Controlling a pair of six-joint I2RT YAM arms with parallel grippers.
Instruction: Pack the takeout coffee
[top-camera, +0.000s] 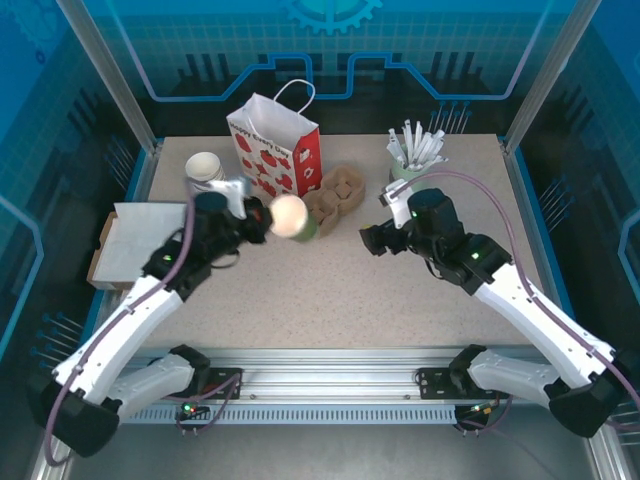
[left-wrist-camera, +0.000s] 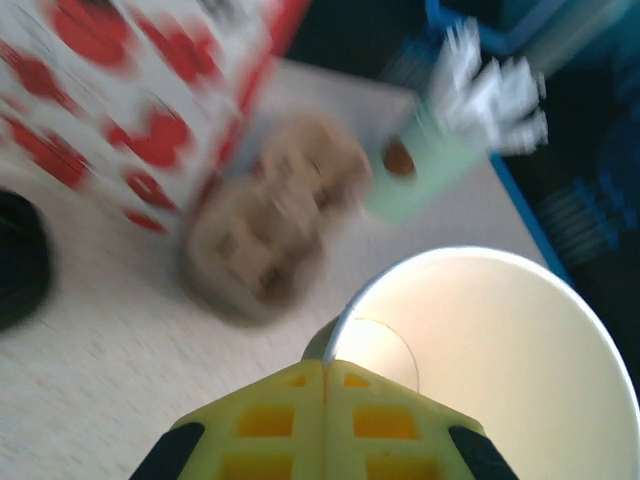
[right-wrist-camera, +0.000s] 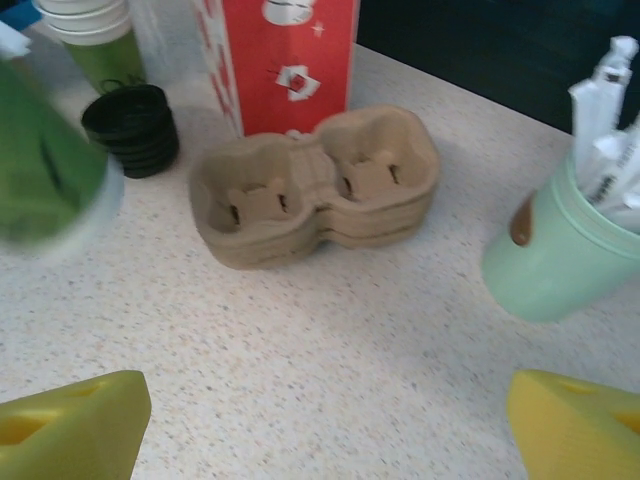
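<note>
Speckled beige worktop (top-camera: 330, 290), blue panels (top-camera: 330, 60) around. Left pincer (left-wrist-camera: 323, 372) pinches the tilted green cup (left-wrist-camera: 500, 370) by its rim; right pincer (right-wrist-camera: 322, 402) spread

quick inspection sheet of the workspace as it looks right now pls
surface: pale speckled table, no spills seen
job's things: green cup, no lid, tilted, held by its rim; red-and-white bag upright at the back
clutter: cardboard cup tray, black lids, white cup stack, mint cup of sticks
grippers: left gripper shut on the green cup; right gripper open, holding nothing
cables: purple cable along each arm
surroundings: blue panels, metal posts
</note>
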